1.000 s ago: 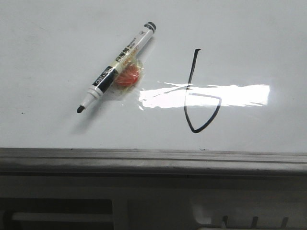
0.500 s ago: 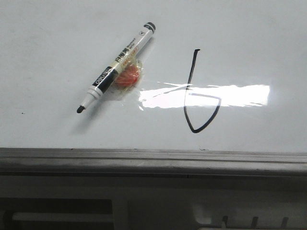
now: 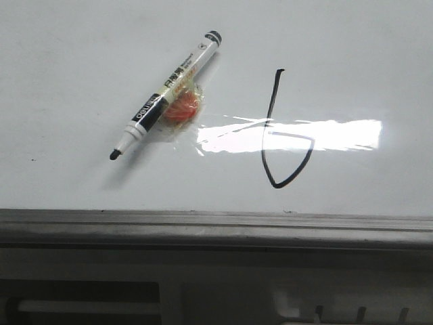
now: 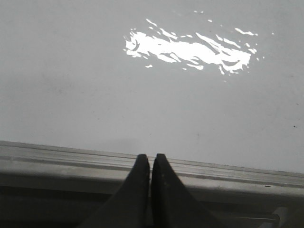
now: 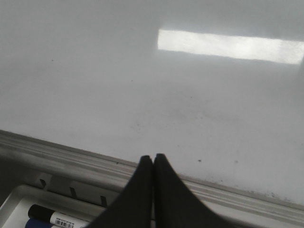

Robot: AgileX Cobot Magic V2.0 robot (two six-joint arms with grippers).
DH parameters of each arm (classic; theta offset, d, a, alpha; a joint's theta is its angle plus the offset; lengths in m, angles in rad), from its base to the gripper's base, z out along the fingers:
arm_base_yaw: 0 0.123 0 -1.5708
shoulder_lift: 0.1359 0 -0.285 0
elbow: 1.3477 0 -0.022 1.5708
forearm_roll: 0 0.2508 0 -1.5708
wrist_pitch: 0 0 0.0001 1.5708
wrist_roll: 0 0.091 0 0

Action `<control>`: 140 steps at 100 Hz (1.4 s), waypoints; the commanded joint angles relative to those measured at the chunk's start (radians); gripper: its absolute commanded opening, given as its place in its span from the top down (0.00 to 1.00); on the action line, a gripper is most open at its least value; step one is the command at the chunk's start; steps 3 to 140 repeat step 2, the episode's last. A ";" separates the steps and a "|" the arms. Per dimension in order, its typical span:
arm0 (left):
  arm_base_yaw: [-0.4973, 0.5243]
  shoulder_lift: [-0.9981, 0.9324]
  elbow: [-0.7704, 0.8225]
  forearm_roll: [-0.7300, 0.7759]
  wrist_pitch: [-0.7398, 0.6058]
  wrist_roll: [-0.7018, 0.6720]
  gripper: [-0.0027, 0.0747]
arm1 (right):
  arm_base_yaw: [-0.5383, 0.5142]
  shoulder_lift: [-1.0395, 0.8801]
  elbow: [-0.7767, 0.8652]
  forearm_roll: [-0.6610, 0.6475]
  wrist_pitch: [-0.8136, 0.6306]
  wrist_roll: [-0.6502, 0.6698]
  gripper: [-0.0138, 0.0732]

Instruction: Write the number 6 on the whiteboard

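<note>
Front view: I see the number 6 drawn on the whiteboard, right of an uncapped marker lying beside an orange lump. Left wrist: my left gripper sits pinched closed over the edge rail. Right wrist: right gripper likewise closed, holding nothing, spare markers below.
</note>
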 commanded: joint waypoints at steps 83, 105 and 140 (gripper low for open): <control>0.004 -0.029 0.045 -0.003 -0.046 -0.009 0.99 | -0.005 -0.019 0.026 -0.002 -0.023 -0.002 0.90; 0.004 -0.029 0.045 -0.003 -0.046 -0.009 0.99 | -0.005 -0.019 0.026 -0.002 -0.023 -0.002 0.90; 0.004 -0.029 0.045 -0.003 -0.046 -0.009 0.99 | -0.005 -0.019 0.026 -0.002 -0.023 -0.002 0.90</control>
